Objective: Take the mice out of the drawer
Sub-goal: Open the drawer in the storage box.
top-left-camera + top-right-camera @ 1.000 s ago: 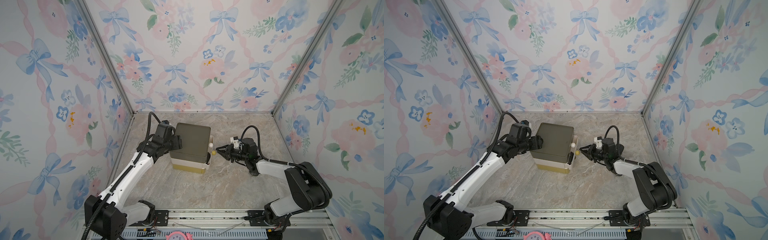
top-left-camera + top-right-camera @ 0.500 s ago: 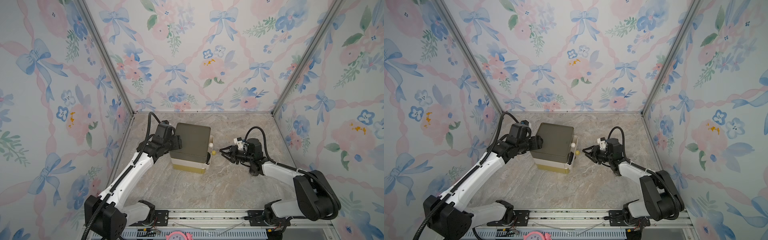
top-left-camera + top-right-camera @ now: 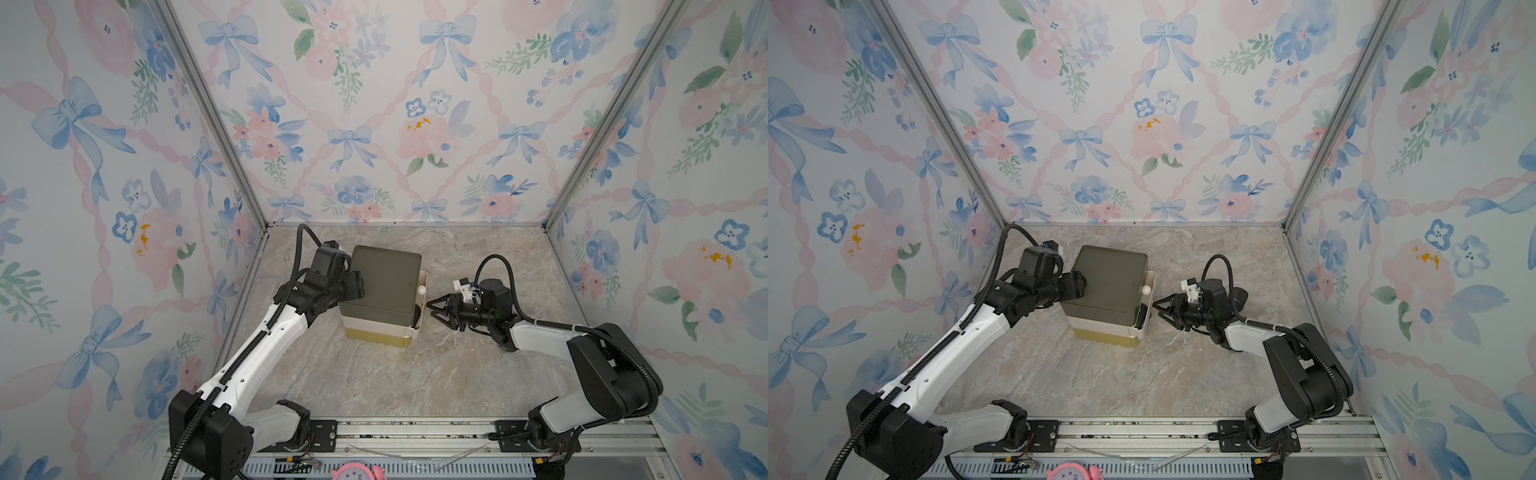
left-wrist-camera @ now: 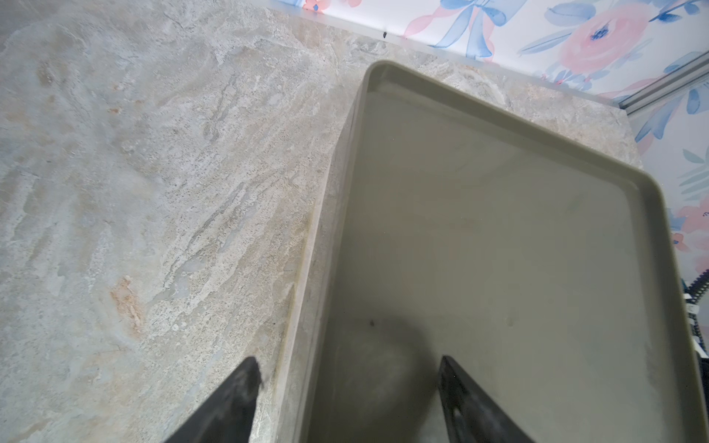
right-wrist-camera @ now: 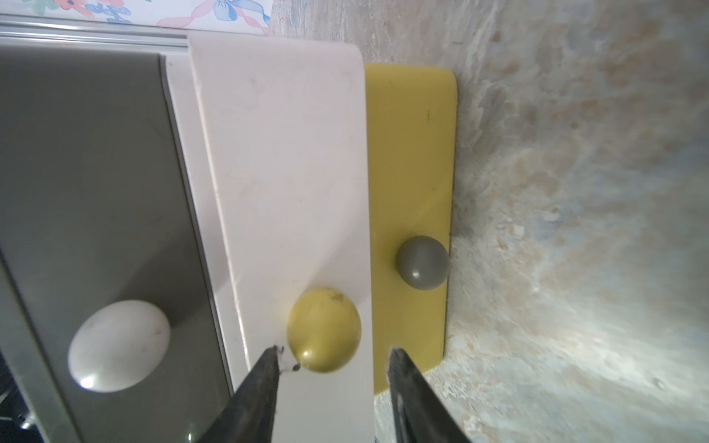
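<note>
Since a second ago the right gripper (image 3: 432, 309) has gone from slightly open to about half open, while staying in front of the drawer unit (image 3: 384, 282); the unit and the left arm have not shifted. In the right wrist view its two fingers straddle the yellow knob (image 5: 324, 330) of the cream drawer (image 5: 284, 172), the middle of three. The knob sits just ahead of the fingertips and between them, one tip almost at its edge, neither clamped on it. The white knob (image 5: 119, 345) of the grey drawer above and the grey knob (image 5: 422, 262) of the yellow drawer (image 5: 410, 153) below lie outside the fingers. The cream drawer already stands slightly out of the unit, and in both top views a dark shape (image 3: 415, 312) shows in the gap behind its front. That may be one of the mice, but I cannot tell, and the rest are hidden inside. The pull should run straight away from the unit along the bench (image 3: 374, 382), back toward the right arm, which is the nearer one to the fronts. The left gripper (image 4: 349, 364) is at the opposite side, spread across the unit's top edge with one finger over the lid and one beside the wall, seemingly as a brace.
</note>
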{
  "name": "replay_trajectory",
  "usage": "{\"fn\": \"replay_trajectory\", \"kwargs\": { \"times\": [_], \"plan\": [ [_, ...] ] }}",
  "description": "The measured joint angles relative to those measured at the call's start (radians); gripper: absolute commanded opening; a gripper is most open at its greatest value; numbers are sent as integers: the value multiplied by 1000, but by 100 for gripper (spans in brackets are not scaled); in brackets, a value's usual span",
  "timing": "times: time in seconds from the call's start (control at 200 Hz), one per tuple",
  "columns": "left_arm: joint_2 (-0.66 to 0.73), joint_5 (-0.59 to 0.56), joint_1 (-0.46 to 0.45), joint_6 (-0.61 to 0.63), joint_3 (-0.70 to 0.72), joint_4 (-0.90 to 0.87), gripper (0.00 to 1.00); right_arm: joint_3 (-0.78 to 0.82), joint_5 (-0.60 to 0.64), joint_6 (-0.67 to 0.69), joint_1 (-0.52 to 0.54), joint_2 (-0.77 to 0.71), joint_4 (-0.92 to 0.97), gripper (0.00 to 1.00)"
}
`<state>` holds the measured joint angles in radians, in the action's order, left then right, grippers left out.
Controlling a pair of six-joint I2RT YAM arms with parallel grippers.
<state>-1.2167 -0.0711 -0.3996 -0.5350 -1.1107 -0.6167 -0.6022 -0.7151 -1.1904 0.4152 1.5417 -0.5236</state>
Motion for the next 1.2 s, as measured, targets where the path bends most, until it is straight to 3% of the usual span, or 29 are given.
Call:
{"fn": "replay_trajectory", "kwargs": {
  "times": [0.765, 1.2],
  "plan": [
    [-2, -28, -6, -19, 5, 10, 74, -20, -11, -52, 1, 74, -109, 30],
    [-2, -72, -6, -42, 11, 25, 73, 80, -87, -29, -149, -30, -63, 28]
  ]
}}
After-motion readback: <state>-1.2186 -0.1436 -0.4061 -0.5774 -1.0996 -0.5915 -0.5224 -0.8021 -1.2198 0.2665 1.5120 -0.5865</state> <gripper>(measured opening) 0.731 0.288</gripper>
